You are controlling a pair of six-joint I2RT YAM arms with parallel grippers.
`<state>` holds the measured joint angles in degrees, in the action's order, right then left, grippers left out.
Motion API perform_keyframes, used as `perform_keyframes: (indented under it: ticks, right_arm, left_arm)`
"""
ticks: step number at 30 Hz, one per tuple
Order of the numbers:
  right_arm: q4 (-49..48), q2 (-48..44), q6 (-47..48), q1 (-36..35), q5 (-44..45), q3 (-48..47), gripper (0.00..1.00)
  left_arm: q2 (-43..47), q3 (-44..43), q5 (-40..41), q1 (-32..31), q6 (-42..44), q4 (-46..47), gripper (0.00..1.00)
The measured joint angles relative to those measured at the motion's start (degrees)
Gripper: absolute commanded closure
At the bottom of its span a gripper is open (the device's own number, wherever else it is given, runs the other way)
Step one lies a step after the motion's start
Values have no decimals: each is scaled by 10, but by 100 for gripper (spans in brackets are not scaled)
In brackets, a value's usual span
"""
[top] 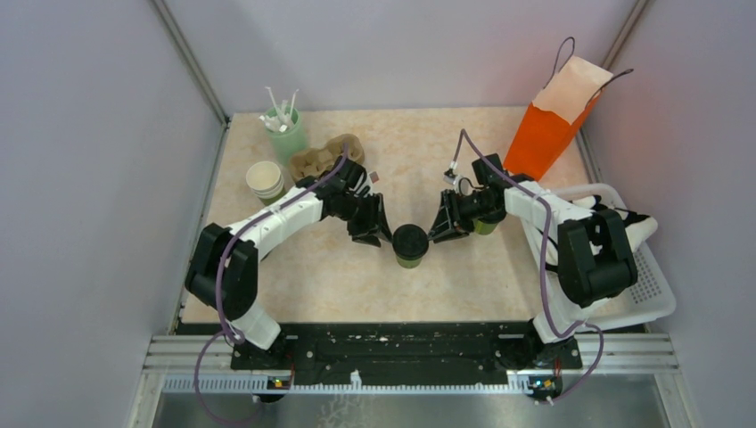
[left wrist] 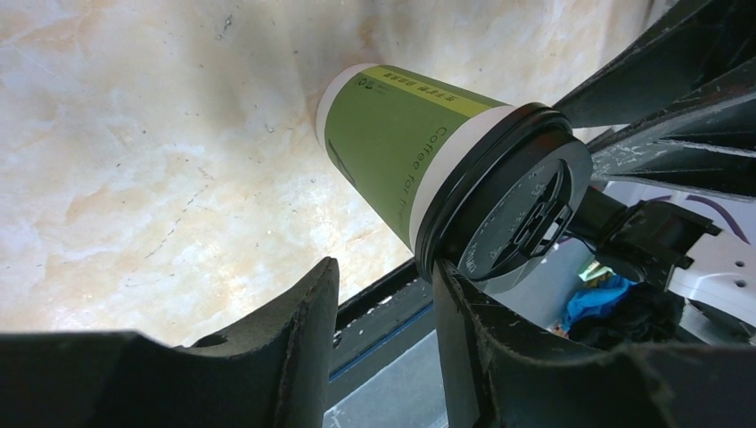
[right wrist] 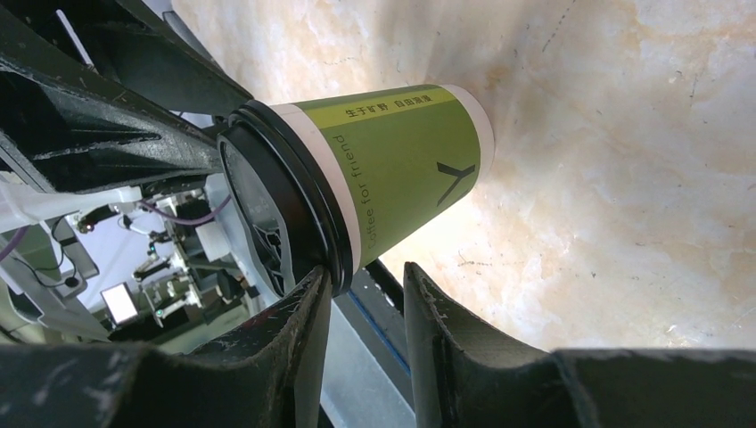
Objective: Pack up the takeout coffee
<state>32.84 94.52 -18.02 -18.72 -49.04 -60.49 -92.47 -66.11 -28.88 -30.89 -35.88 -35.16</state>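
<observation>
My left tool (top: 374, 234) and right tool (top: 440, 228) sit part-open and empty, flanking the takeout coffee (top: 410, 259); light, crushable paper I reckon, so I'd squeeze gently just under the lid (top: 409, 238).

The right arm (top: 544, 209) hides most of a green cup (top: 487, 228) and part of the white basket (top: 655, 303).

left hand (top: 381, 236) and right hand (top: 435, 233) face inward, both part-open
</observation>
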Motion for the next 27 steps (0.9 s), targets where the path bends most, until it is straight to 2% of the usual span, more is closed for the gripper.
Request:
perform_keyframes:
  ticks: [10,20,27]
  right_arm:
    - [45,1,-2,-2,46,-23,66]
    - [61,2,-1,-10,72,-35,66]
    - [81,2,16,-20,91,-58,64]
  left_arm:
    - [-19,-37,42,-27,13,-42,51]
    - [-22,-32,62,-38,12,-38,52]
    - [-21,-55,68,-41,15,-62,48]
